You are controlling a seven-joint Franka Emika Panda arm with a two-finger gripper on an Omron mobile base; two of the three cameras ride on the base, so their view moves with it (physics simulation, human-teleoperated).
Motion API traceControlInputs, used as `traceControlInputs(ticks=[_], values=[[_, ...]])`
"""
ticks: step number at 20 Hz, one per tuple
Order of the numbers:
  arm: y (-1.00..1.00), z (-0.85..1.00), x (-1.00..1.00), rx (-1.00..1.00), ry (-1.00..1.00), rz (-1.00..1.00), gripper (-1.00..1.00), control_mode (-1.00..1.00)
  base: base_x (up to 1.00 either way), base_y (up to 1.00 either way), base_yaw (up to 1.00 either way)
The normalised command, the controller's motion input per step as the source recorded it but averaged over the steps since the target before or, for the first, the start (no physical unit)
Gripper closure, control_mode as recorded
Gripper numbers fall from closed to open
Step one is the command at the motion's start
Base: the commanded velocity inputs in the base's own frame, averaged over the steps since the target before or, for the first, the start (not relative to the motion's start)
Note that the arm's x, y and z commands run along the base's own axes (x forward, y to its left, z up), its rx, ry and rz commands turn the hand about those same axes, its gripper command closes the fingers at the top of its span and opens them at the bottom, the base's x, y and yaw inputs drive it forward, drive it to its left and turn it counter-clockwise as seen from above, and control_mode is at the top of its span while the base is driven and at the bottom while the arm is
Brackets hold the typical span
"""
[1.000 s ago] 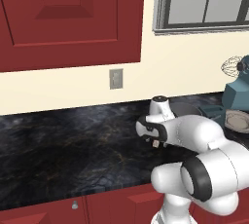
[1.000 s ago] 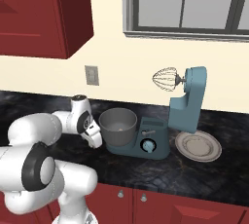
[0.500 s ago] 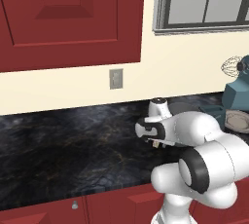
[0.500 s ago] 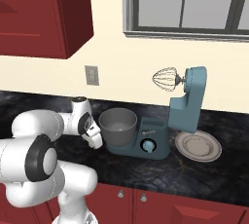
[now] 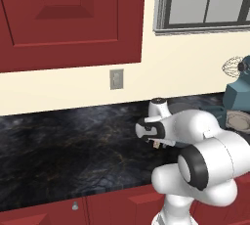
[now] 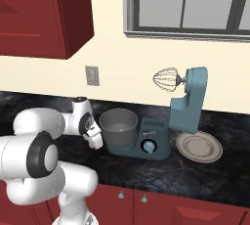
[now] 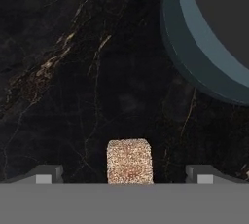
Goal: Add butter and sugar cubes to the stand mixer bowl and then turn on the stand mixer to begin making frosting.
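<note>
One tan, grainy sugar cube (image 7: 129, 161) lies on the black counter, midway between my open gripper's (image 7: 125, 174) two fingertips (image 7: 46, 173), touching neither. From the left base, the gripper (image 5: 155, 142) hangs low over that cube (image 5: 156, 146). The slate-teal stand mixer (image 6: 188, 106) has its head tilted back, its whisk (image 6: 166, 79) raised and a blue dial (image 6: 148, 146) on its base. The grey stand mixer bowl (image 6: 118, 126) sits on that base, just right of my gripper (image 6: 96, 143). The base's teal rim (image 7: 194, 47) curves across the hand view's upper right. I cannot make out the butter.
A flat grey plate (image 6: 198, 146) lies on the counter right of the mixer. A wall outlet (image 5: 116, 78) sits on the cream backsplash, with red cabinets above and a window behind the mixer. Black marble counter (image 5: 63, 141) stretches to the left.
The hand has sunk slightly toward the counter beside the bowl. The jaws have stayed open.
</note>
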Motion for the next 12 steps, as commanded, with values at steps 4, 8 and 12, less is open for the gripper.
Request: traceControlInputs(ticks=[4,8,12], values=[[-0.05,-0.09,0.0,0.0,0.01,-0.03,-1.0,-1.0,0.0,0.0,0.0],[0.0,-0.14,0.0,0.0,0.01,-0.02,-1.0,-1.0,0.0,0.0,0.0],[0.0,-0.1,0.0,0.0,0.02,-0.02,-1.0,-1.0,0.0,0.0,0.0]])
